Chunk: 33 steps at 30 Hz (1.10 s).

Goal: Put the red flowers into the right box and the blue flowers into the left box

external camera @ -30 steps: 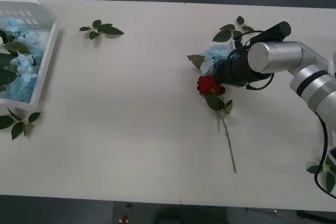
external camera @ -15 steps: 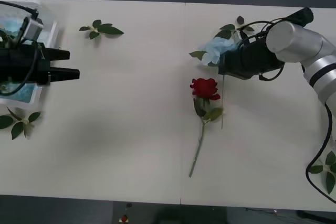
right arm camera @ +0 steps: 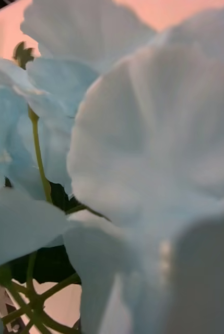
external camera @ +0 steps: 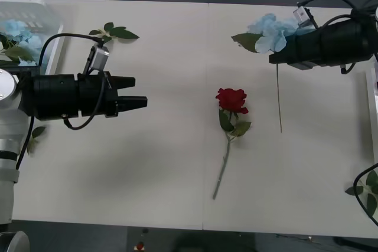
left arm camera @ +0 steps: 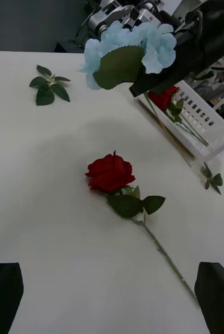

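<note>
Now the red rose (external camera: 231, 99) lies ahead of the left gripper's (external camera: 137, 94) spread fingers (external camera: 134, 103).

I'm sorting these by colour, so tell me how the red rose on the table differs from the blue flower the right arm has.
The red rose lies flat on the table, untouched; the blue flower is lifted, shut in the right gripper with its stem hanging down. The rose head is compact and deep red; the blue one is a wider, pale cluster. The left gripper is open, pointing towards the rose. Both have green leaves and long thin stems.
</note>
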### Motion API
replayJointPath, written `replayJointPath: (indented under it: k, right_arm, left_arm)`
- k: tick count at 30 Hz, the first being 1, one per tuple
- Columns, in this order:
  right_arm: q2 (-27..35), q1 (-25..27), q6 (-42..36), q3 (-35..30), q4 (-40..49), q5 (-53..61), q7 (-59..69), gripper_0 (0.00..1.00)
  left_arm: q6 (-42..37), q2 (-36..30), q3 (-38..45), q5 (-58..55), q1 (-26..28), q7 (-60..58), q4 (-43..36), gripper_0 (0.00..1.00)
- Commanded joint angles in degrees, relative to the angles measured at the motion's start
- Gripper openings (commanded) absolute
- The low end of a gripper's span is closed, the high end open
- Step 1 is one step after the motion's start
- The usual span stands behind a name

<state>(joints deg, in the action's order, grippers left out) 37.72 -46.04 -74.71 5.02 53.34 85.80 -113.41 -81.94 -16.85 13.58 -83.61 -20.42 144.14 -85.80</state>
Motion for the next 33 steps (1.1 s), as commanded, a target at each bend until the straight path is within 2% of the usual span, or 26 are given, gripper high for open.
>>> replayJointPath:
  k: [1,8,13,27,33]
  right_arm:
    - [2.6,1.2,-0.3,1.5,1.2,6.4,-15.4,0.0]
    - [1.7,1.6,-0.4,1.5,4.1,12.4,-31.7,0.0]
    - [-1.7,1.6,-1.1,1.2,6.3,16.8,-41.6,0.0]
    - [-13.8,1.7,-9.8,-0.8,8.4,22.0,-41.6,0.0]
    - [-17.8,1.7,-9.0,-1.2,8.4,22.4,-41.6,0.0]
  left_arm:
    - [0.8,0.6,-2.6,-0.4,1.8,1.4,-2.0,0.96]
    - [5.4,1.0,-7.3,-2.7,4.9,1.7,-2.0,0.96]
    - [6.7,1.1,-8.7,-3.2,5.3,2.6,-2.0,0.96]
    - [6.8,1.0,-9.5,-5.1,5.3,4.1,-2.0,0.96]
    - [12.4,1.1,-14.7,-9.3,4.2,4.1,-2.0,0.96]
